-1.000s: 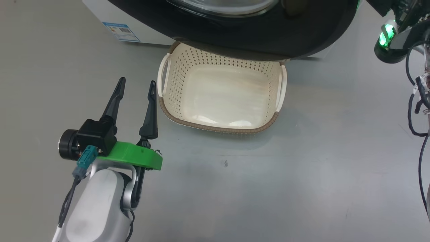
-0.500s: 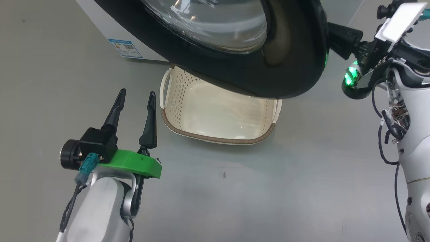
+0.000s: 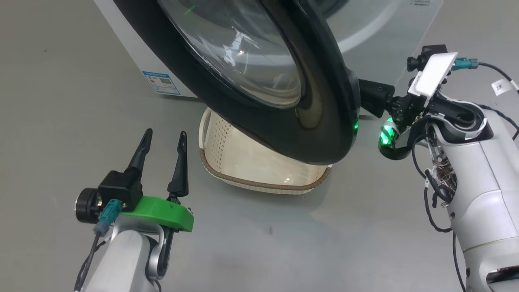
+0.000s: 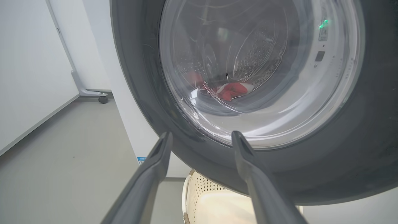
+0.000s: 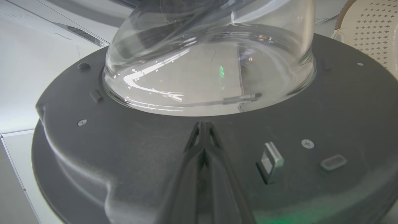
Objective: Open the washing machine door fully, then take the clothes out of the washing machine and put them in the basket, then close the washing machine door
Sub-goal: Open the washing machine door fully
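One second on, closed right gripper (image 5: 203,124) had swung door (image 3: 324,134) wider, upper centre; left gripper (image 3: 165,133) spread, empty; unloading near.

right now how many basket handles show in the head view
1: a white handle on the basket's left side. The washing machine door covers its right side, so another may be hidden.

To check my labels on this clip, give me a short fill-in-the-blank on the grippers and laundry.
The right gripper is ____, its tips at the door's black inner face.
The left gripper is ____ and holds nothing.
The clothes inside the washing machine are ____.
Missing words: shut; open; red.
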